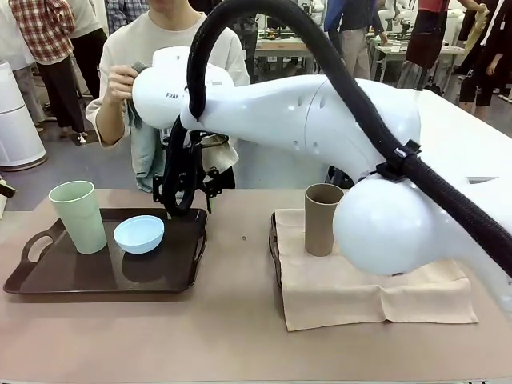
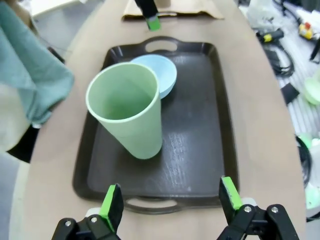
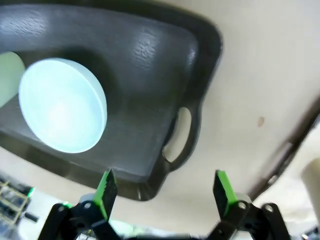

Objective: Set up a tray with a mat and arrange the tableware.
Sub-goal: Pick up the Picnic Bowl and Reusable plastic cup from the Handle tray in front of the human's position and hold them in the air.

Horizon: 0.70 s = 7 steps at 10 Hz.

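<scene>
Worktop (image 1: 224, 336), brownish, with two stations side by side.

Nearest, on the robot's right: beige mat (image 1: 376, 288), creased, its front edge lying on the bare worktop. It is draped over a second dark tray (image 1: 274, 248), whose rim shows at the mat's left edge. Taupe-brown tumbler (image 1: 322, 218) stands upright on the mat's far left part.

On the robot's left: dark tray (image 1: 96, 276) with a handle cut into each end. Pale green tumbler (image 1: 80, 214) stands upright on it toward the left end. Light blue bowl (image 1: 139, 233) sits rim up just beside the tumbler, on the side toward the mat. Whether the two touch I cannot tell.

Left claw (image 2: 170, 200): jaws wide apart, nothing between them. It hangs out beyond the tray's handle at the end away from the mat.

Right arm reaches across the middle. Right claw (image 3: 164, 189): jaws spread, empty. It hovers above the other end handle and the rim there, with the bowl close by but not touched.

Farthest: a person at the far side of the worktop, one hand (image 1: 120, 80) raised at chest height.
</scene>
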Motion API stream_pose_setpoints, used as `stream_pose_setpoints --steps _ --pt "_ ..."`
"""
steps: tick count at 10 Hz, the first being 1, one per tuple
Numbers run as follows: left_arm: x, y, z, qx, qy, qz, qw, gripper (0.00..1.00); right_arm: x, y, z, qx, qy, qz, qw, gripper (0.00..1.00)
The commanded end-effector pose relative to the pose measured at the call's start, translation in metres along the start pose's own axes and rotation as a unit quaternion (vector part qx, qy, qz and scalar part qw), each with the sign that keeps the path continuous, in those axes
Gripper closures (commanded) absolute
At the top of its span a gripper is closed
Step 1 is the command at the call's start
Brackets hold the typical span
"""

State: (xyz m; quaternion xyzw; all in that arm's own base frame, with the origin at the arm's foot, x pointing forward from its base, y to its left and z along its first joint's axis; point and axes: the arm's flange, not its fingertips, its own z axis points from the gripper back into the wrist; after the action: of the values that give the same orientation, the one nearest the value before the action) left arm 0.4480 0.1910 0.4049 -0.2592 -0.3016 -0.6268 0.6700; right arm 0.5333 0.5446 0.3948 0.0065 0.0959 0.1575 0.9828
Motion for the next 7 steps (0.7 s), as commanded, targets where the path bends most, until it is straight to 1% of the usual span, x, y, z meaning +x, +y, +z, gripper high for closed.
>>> stream_pose_setpoints --steps 1,3,5,6,7 --pt "0.0 0.02 -0.002 -0.009 -0.013 -0.002 1.0 0.0 0.051 0.035 0.016 0.006 0.003 0.021 1.0 0.01" --pt "-0.002 0.036 -0.007 -0.021 -0.027 -0.012 0.999 0.0 0.064 0.053 0.007 0.024 0.006 0.036 0.999 0.01" --pt "0.001 0.043 -0.02 -0.04 -0.038 -0.015 0.998 0.0 0.072 0.065 0.002 0.03 0.007 0.041 0.999 0.01" --pt "0.003 0.038 -0.02 -0.06 -0.043 -0.005 0.997 0.0 0.069 0.059 0.005 0.024 0.012 0.018 0.999 0.01" --pt "0.005 0.026 -0.005 -0.082 -0.034 0.017 0.996 0.0 0.006 0.029 -0.034 0.023 0.009 0.034 0.999 0.01"
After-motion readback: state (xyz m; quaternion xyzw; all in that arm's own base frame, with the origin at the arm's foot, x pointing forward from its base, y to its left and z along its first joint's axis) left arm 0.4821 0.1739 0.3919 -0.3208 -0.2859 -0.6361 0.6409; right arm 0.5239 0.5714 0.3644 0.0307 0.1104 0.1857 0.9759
